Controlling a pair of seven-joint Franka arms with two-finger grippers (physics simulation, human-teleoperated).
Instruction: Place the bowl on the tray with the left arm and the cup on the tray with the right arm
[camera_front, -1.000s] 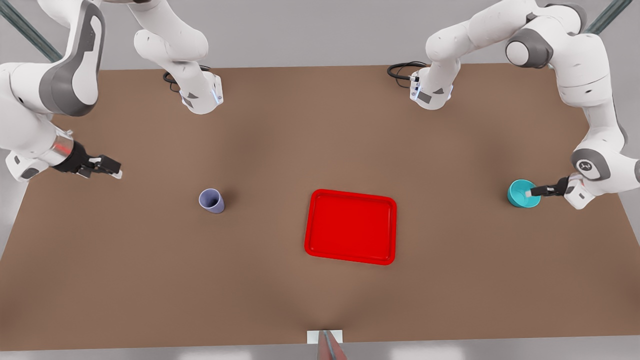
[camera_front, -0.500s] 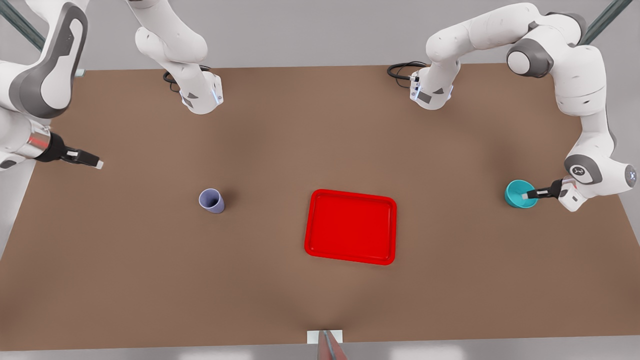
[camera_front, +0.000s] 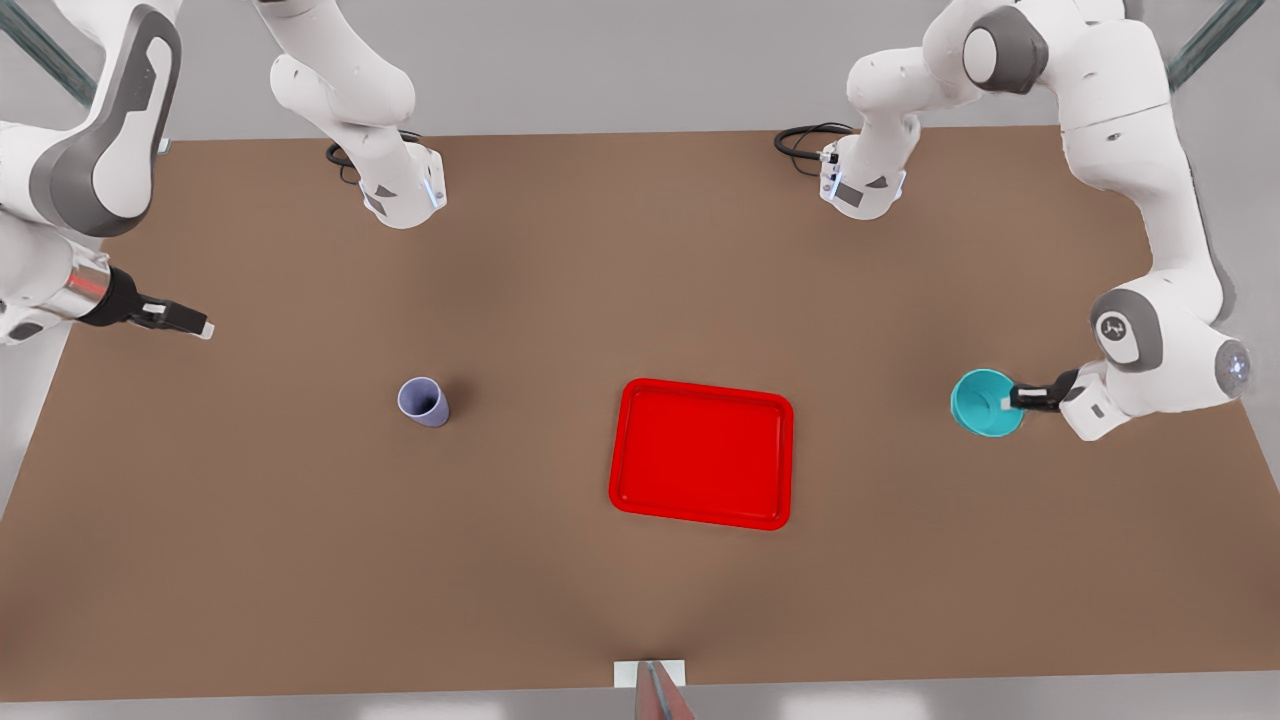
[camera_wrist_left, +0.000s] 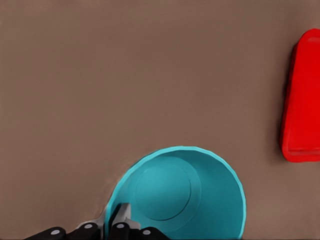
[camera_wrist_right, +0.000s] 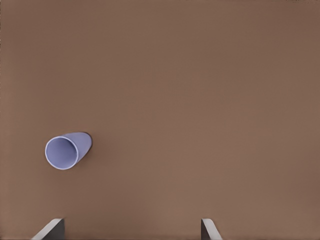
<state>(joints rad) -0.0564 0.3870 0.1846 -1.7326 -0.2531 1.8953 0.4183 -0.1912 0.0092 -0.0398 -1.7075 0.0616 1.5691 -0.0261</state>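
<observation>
The teal bowl (camera_front: 985, 402) hangs just above the table at the front view's right, pinched at its rim by my left gripper (camera_front: 1008, 402), which is shut on it. In the left wrist view the bowl (camera_wrist_left: 175, 200) sits right at the fingers (camera_wrist_left: 120, 220), with the red tray (camera_wrist_left: 302, 100) farther off. The tray (camera_front: 700, 452) lies flat mid-table with nothing on it. The lavender cup (camera_front: 424, 402) stands to the tray's left in the front view. My right gripper (camera_front: 200, 328) hovers open near the table's left edge, well apart from the cup (camera_wrist_right: 67, 150).
Both arm bases (camera_front: 400, 190) (camera_front: 862, 185) stand at the table's far edge with black cables (camera_front: 800, 140) beside them. A small white tab (camera_front: 650, 672) sits at the near edge. Bare brown table lies between bowl and tray.
My left gripper has carried the bowl toward the tray, leftward in the front view. The right gripper pulled back toward the table's left edge, then held nearly still.
</observation>
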